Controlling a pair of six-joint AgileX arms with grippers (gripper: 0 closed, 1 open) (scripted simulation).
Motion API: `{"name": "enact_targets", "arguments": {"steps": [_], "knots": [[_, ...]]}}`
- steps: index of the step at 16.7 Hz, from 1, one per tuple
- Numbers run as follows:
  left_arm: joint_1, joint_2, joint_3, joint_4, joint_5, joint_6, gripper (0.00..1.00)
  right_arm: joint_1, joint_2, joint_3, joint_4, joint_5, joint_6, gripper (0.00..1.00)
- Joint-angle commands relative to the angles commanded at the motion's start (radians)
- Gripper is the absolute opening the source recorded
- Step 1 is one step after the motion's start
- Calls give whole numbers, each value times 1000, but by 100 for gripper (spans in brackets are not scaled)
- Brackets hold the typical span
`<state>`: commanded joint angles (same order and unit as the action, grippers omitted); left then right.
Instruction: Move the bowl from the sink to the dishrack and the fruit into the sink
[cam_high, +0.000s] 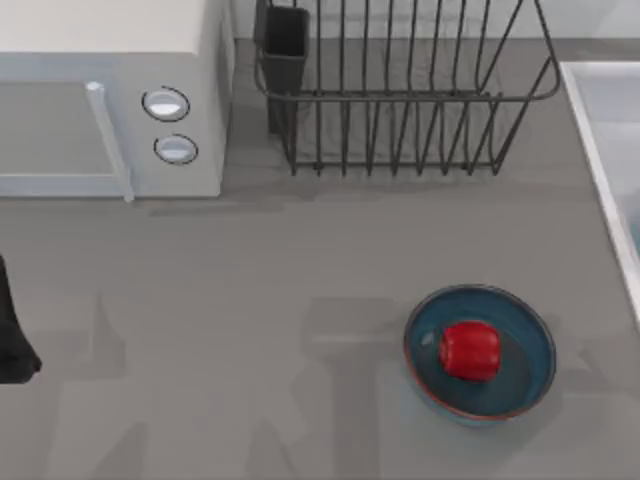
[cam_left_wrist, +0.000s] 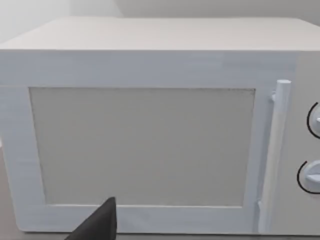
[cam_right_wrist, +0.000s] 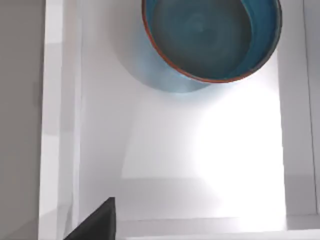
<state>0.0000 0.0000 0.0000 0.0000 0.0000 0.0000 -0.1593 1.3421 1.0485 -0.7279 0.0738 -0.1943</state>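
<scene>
Grey table (cam_high: 250, 300): nothing done. Bowl (cam_right_wrist: 210, 35) sits in sink (cam_right_wrist: 200, 165); dishrack (cam_high: 400, 100) empty; fruit (cam_high: 470, 350) lower right (in second bowl (cam_high: 530, 345)). Can't tell either gripper's state.

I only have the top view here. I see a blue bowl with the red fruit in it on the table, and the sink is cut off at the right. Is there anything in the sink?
Observer: Yes, a second teal bowl sits in the sink, seen from the right wrist view.
Operator: Anything inside it?
Observer: No, it looks empty.
Operator: Where is my left arm pointing?
Observer: Its camera faces the microwave door, which is closed.
Operator: So the rack?
Observer: The dishrack holds no bowl yet.
</scene>
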Motion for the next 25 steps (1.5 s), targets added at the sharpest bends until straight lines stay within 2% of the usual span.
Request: {"name": "enact_targets", "arguments": {"steps": [8,14,18,25], "knots": [[0,0,0,0,0,0,100,-132,793,748,-380,-14,-116,100],[0,0,0,0,0,0,100,-207,1144,1184,-503,-76,-158,100],[0,0,0,0,0,0,100,-227,1227,1293,-522,-102,-166,100],[0,0,0,0,0,0,100,-222,1235,1280,-504,-101,-163,100]]}}
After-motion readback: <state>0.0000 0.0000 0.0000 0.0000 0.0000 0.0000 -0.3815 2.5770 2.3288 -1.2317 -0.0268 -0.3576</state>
